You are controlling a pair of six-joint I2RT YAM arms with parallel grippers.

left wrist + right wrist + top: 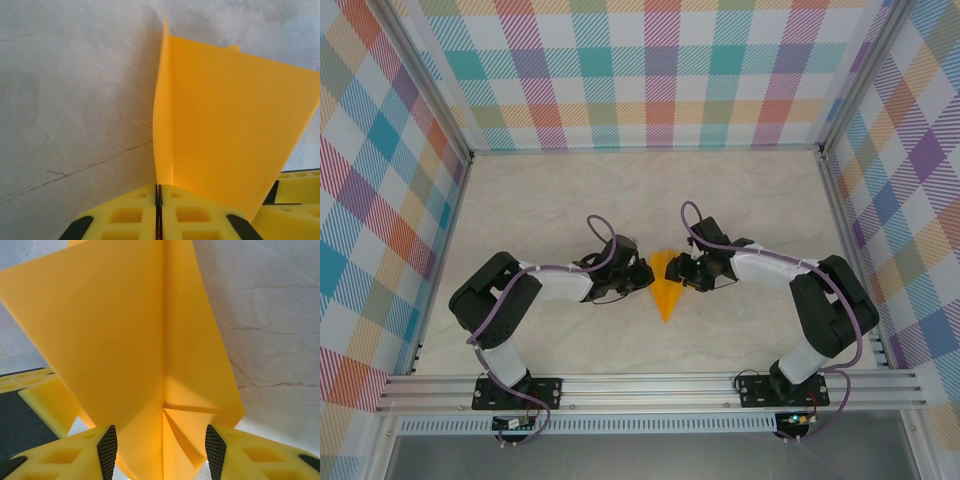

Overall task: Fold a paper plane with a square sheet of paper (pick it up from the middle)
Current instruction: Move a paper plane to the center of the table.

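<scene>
- The paper plane (pixel 665 290) lies on the table (pixel 570 190) midway between the two arms, its sharp tip towards me and its wide end away. It is already a narrow dart with a centre crease.
- In the left wrist view one layer stands upright off the table, and its lower edge runs straight into the closed seam of my left gripper (pixel 158 192). I read that as clenched on the paper plane.
- My right gripper (pixel 161 445) has its jaws apart, straddling the folded body from the other side. A sliver of table shows beside one pad, so I judge it released rather than pressing.
- Step in hand, as I judge it: a late fold, raising or setting a wing along the centre crease. The shape is nearly finished.
- The next move calls for holding the body down with the right while the left lays its layer over squarely. A skewed pull could bend the crease or drag the thin paper.
- Count: one paper plane, no loose sheet, two grippers, one table.
</scene>
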